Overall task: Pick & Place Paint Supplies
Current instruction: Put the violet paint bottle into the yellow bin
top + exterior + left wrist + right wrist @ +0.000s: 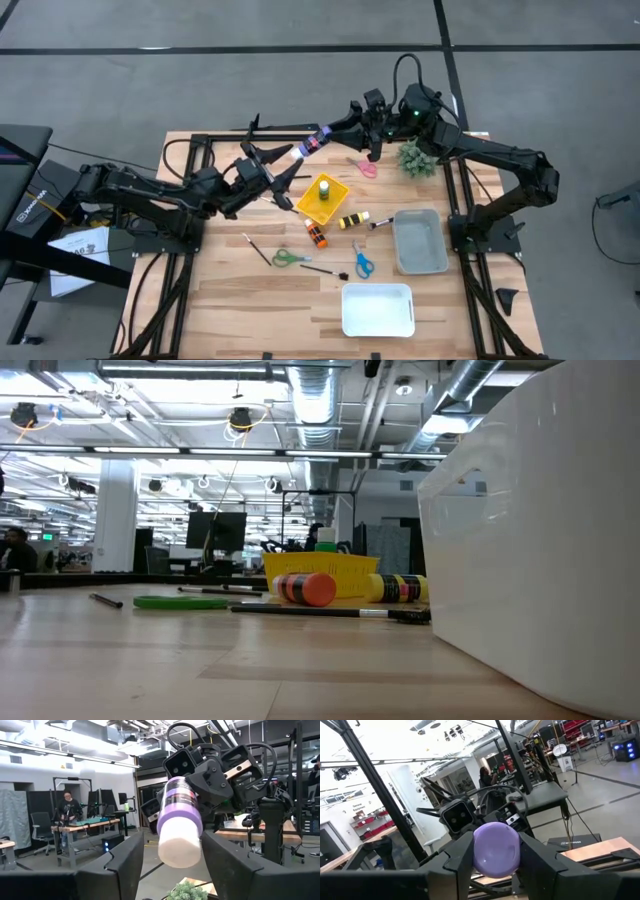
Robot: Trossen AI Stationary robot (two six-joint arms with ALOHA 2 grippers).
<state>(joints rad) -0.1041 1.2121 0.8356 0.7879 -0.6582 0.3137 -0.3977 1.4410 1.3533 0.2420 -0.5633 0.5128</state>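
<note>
Four bottles [315,141], two pincers [338,131].

On the wooden surface [240,300] we see a spiky green plant [414,158] at the far right, with pink-handled scissors [364,167] just beside it. A yellow basket [325,200] sits near the middle. A grey bin [420,242] lies to the right, and a white bin [378,310] rests nearer the front edge. Between them and the basket we find blue-handled scissors [362,263], and green-handled scissors [289,259] lie to their left. In the left wrist view we see a person [66,810] standing at a workbench [87,824] in the room beyond.
</note>
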